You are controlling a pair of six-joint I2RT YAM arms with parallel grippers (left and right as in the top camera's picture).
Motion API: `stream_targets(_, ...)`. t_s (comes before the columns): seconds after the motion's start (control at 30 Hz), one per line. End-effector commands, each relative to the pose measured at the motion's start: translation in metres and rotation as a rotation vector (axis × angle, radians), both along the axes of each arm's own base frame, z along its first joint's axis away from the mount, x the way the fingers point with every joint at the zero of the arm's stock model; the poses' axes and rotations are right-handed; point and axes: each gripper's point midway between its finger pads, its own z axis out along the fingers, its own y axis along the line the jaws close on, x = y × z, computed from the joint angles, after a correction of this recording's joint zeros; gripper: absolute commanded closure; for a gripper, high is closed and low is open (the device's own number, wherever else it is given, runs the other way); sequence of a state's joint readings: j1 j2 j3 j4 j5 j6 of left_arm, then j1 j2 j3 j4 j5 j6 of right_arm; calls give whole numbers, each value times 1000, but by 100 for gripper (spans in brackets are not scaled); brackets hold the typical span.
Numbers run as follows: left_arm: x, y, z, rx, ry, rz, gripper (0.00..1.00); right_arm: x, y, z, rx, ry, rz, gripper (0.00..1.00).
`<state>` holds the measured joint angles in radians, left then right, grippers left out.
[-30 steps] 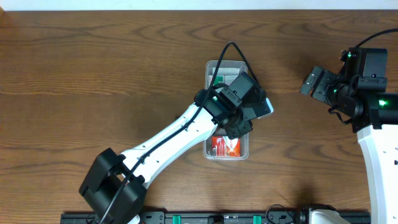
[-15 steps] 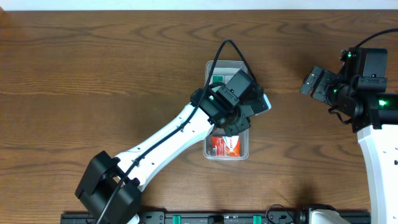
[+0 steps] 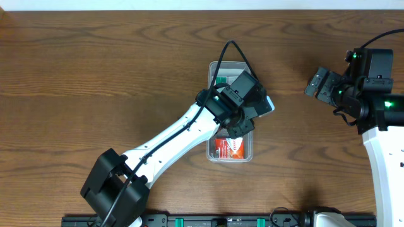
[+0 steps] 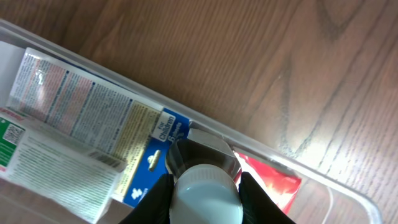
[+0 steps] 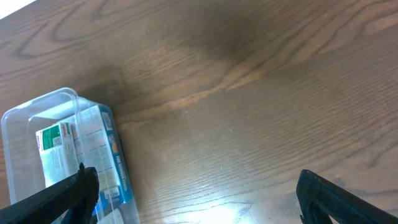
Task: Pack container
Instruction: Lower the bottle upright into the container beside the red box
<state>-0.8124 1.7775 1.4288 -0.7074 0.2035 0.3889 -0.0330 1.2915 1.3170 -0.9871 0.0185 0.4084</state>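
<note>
The container (image 3: 249, 156) is a clear narrow tub in the middle of the table, also in the left wrist view (image 4: 323, 180) and the right wrist view (image 5: 25, 112). Inside lie a white-and-green box (image 4: 56, 158), a blue box (image 4: 152, 158) and a red packet (image 4: 273, 183). My left gripper (image 4: 205, 200) hangs over the tub's middle, shut on a small white-capped bottle (image 4: 204, 185). In the overhead view the left gripper (image 3: 238, 128) hides that part of the tub. My right gripper (image 3: 315, 84) stands open above bare wood to the tub's right, nothing between its fingers (image 5: 65, 196).
The left arm (image 3: 170, 142) slants from the front edge up to the tub. The right arm's forearm and wrist fill the right edge. A black rail (image 3: 208, 221) runs along the front. Brown wood surrounds the tub.
The left gripper with the bottle has shifted slightly toward the far end of the tub. The right arm has not moved.
</note>
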Motion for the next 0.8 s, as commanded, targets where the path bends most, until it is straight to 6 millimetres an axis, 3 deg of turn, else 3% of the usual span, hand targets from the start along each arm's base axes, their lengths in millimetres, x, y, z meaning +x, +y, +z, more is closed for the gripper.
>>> stream_targets(0.0, -5, -3, -3, -23, 44, 12, 80, 0, -4, 2, -6, -4, -7, 1)
stream_targets(0.53, -9, 2, -31, 35, 103, 21, 80, 0, -4, 2, -6, -4, -7, 1)
stream_targets(0.77, -7, 0, -29, 27, 93, 21, 79, 0, -4, 2, -6, -4, -7, 1)
